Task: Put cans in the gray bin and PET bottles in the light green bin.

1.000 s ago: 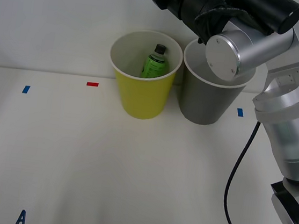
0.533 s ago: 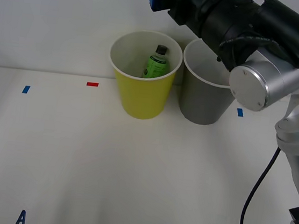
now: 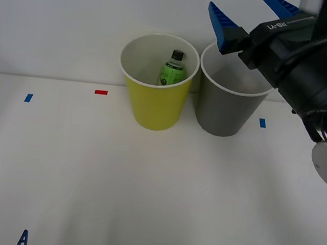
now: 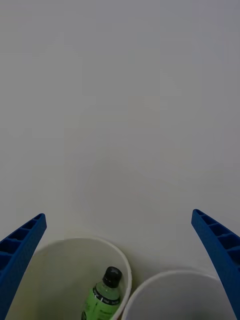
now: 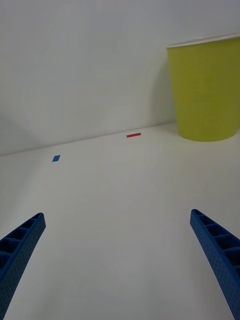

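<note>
left gripper (image 5: 120,265): jaws wide open, nothing between them; low over the bare tabletop (image 5: 120,200), facing the far edge, well apart from the bins. Idle.
red mark (image 3: 101,92): tape on the tabletop near the far edge, left of the bins.
green bin (image 3: 154,101): upright near the middle of the far edge, just beside the gray bin.
bottle (image 3: 172,70): inside the green bin, leaning, black cap up. Judged as sorted.
gray bin (image 3: 224,109): upright, to the right of the green bin; its floor is hidden, so contents unknown.
right gripper (image 3: 255,15): jaws spread open, empty, high above the gray bin's rim, toward the far edge.
step: judged as a retreat after release. No can or other bottle is seen on the tabletop.
how to do it well: lift clear and draw back toward the near right corner; keep jaws and forearm above both rims so neither bin tips.
</note>
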Controlling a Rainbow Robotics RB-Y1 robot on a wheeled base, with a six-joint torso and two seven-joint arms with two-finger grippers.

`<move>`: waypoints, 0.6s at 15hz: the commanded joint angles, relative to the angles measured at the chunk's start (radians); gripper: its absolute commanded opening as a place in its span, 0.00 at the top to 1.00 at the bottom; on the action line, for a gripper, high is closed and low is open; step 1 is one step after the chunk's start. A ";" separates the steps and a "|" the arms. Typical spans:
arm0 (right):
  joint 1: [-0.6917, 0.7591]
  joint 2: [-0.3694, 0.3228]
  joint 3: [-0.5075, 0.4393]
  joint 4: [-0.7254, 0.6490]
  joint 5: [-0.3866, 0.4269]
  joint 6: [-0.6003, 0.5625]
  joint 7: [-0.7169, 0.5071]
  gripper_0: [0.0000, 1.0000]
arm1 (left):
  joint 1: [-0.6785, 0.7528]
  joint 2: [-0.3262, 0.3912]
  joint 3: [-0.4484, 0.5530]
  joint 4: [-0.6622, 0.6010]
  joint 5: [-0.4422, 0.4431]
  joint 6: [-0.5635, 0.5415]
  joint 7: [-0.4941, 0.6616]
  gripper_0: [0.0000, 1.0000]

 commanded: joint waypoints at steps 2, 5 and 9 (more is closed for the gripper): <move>0.231 -0.008 -0.117 -0.162 0.011 0.000 -0.007 0.00 | 0.000 0.000 0.000 0.000 0.000 0.000 0.000 0.00; 0.383 0.043 -0.160 -0.243 0.055 -0.018 -0.007 0.00 | 0.000 0.000 0.000 0.000 0.000 0.000 0.000 0.00; 0.547 0.103 -0.165 -0.251 0.060 -0.127 0.003 0.00 | 0.000 0.000 0.000 0.000 0.000 0.000 0.000 0.00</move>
